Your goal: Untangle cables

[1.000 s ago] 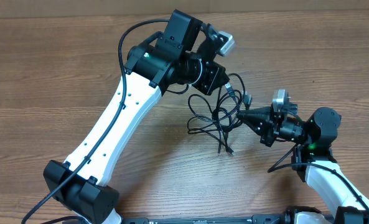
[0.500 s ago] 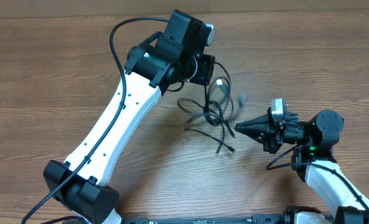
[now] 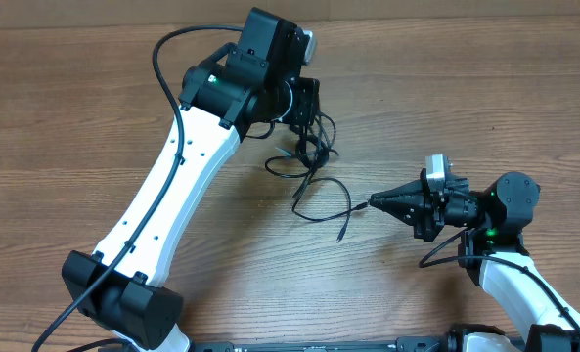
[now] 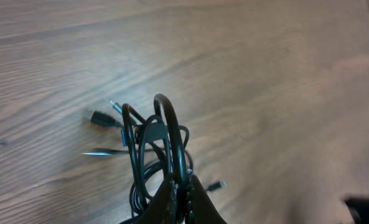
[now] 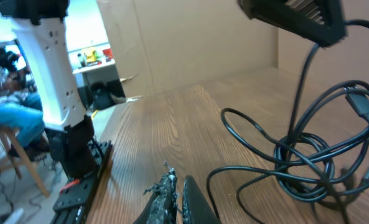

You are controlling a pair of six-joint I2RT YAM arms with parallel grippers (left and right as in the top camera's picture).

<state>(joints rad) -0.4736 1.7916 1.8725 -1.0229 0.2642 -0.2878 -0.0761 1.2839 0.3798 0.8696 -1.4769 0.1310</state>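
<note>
Item: cables [image 3: 314,156], bunched in our tightly closed left gripper [image 4: 179,190] above the table [image 3: 94,88], one strand trailing toward the closed right gripper [image 3: 373,202], whose hold we could not confirm; we judged pulling apart risked cinching knots.

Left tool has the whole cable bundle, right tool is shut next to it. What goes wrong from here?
1. The cables hang from the left tool as one knotted clump. Pulling further may tighten the knot instead of freeing a cord.
2. The right tool is shut and looks empty, its tip beside a trailing loop. Moving in like that could shove the loop rather than grip it.
</note>
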